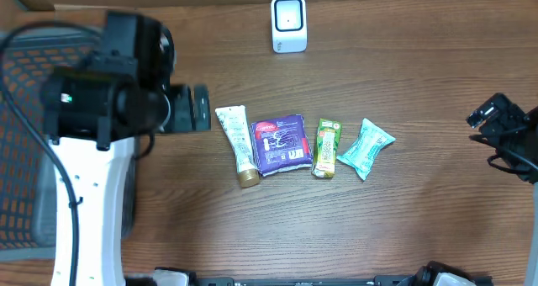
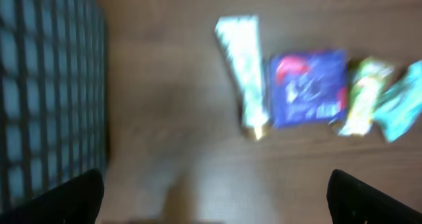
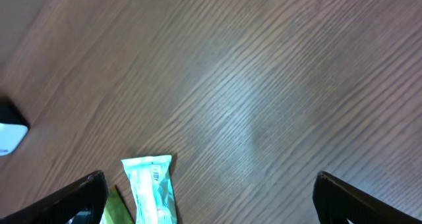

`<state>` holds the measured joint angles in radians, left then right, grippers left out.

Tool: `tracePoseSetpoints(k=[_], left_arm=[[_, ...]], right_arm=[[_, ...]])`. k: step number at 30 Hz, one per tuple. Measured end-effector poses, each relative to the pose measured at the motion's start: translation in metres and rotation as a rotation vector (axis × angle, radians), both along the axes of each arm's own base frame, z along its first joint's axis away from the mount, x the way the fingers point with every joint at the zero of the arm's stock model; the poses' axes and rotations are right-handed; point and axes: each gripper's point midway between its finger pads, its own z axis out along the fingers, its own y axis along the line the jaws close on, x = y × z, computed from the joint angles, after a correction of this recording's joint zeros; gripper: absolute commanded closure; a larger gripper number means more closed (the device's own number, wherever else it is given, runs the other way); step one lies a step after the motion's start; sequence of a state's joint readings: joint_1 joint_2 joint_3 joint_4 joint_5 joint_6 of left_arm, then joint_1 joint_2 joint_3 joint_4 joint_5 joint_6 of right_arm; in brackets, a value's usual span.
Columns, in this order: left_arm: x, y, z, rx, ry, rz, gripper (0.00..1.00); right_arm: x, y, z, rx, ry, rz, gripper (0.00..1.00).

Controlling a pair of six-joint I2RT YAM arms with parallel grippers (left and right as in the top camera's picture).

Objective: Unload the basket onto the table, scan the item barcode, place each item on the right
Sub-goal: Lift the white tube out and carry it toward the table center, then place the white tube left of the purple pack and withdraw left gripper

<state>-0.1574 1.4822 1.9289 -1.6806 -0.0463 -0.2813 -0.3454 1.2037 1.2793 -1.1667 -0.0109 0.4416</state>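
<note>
Overhead: white box-shaped barcode scanner (image 1: 288, 23) at the far edge of the brown wooden table (image 1: 403, 59). Mid-table row, left to right: white tube with gold cap (image 1: 237, 145), purple foil pouch (image 1: 281, 145), green-yellow carton (image 1: 326, 148), teal wrapped packet (image 1: 365, 149). Left gripper (image 1: 200, 109) just left of the tube, beside a grey-rimmed mesh basket (image 1: 25, 151); right gripper (image 1: 496, 116) at the right edge.
Left wrist (blurred): fingers (image 2: 369, 197) wide apart, empty; row ahead.
Right wrist: fingers (image 3: 72, 197) spread, holding nothing.

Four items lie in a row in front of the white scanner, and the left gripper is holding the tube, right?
No. The left gripper holds nothing: the left wrist view shows its jaws wide apart over the table, and the tube lies on the table at one end of the four-item row, in front of the white scanner.
</note>
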Motion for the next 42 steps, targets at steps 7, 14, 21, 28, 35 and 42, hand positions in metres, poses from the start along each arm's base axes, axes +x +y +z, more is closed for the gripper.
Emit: tracePoseSetpoints(k=[7,14,21,28,35,42], left_arm=[[-0.044,0.008,-0.024,-0.051,-0.138,0.079,0.0],[-0.101,0.007,-0.052,-0.119,-0.285,0.06,0.01],[-0.112,0.008,-0.078,-0.145,-0.334,0.068,0.0],[-0.105,0.006,-0.071,-0.161,-0.374,0.066,0.01],[-0.101,0.005,-0.067,-0.183,-0.396,0.091,0.0],[-0.101,0.005,-0.068,-0.186,-0.393,0.098,0.0]], right_arm=[[0.001,0.0,0.001,-0.002,-0.007,0.0,0.0],[0.001,-0.001,0.001,-0.002,-0.007,0.0,0.0],[0.001,0.0,0.001,-0.002,-0.006,0.0,0.0],[0.003,0.0,0.002,0.001,-0.016,0.004,0.0],[0.016,0.013,0.008,0.066,-0.082,0.054,0.0],[0.019,0.024,0.01,0.117,-0.1,0.088,0.0]])
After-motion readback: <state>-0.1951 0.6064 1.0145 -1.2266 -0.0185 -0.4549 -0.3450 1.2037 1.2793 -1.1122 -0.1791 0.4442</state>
